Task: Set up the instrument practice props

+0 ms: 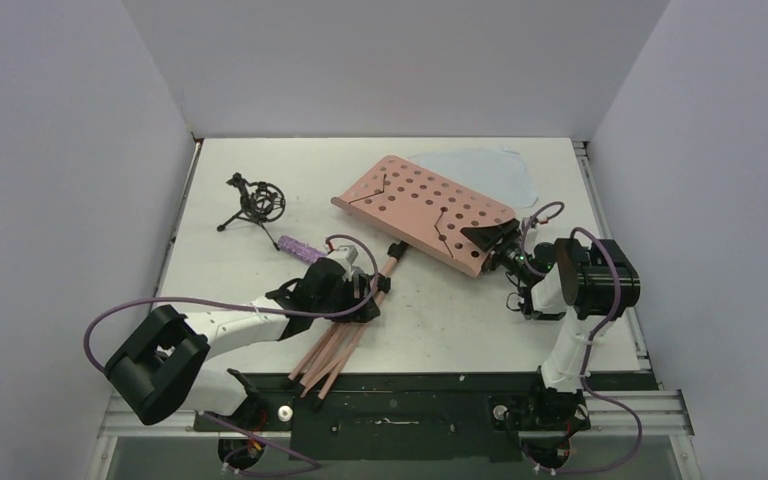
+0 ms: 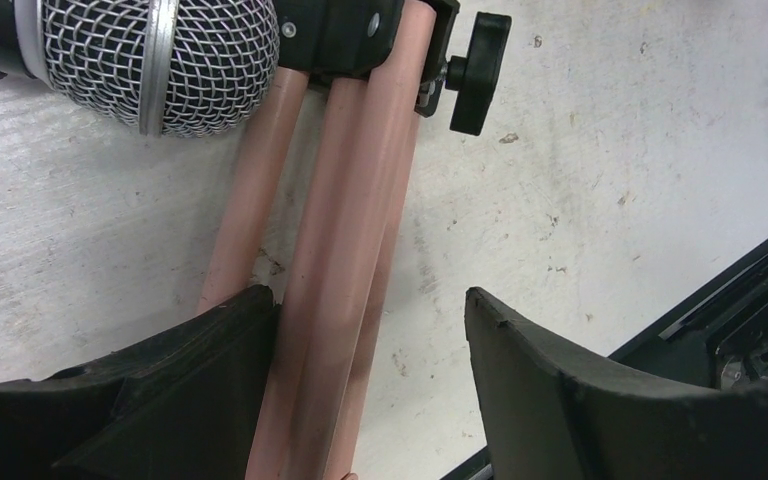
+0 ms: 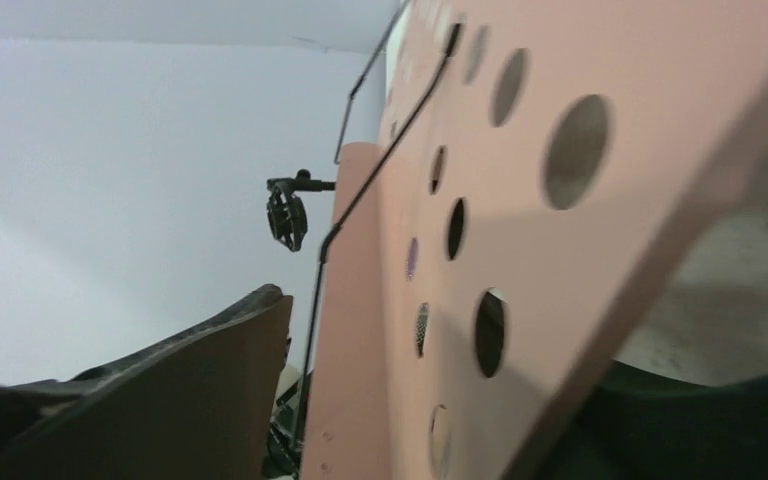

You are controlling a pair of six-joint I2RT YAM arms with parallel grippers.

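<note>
The pink music stand lies flat on the table, its perforated desk (image 1: pixel 425 212) at the back right and its folded legs (image 1: pixel 332 352) pointing to the near edge. My left gripper (image 1: pixel 362 292) is open astride the legs (image 2: pixel 335 250); the left finger touches them and the right finger stands apart. The purple microphone (image 1: pixel 300 246) lies beside it, its grey head (image 2: pixel 160 60) against the legs. My right gripper (image 1: pixel 502 243) is open astride the desk's near right corner (image 3: pixel 520 250), a slim gap showing at its left finger (image 3: pixel 200 390). The black mic holder (image 1: pixel 255 203) stands at the back left.
A pale sheet (image 1: pixel 480 165) lies on the table behind and partly under the desk. A black knob (image 2: pixel 480 70) sticks out of the stand's leg clamp. The table's near edge with its black rail (image 2: pixel 750 320) is close to the left gripper. White walls close in three sides.
</note>
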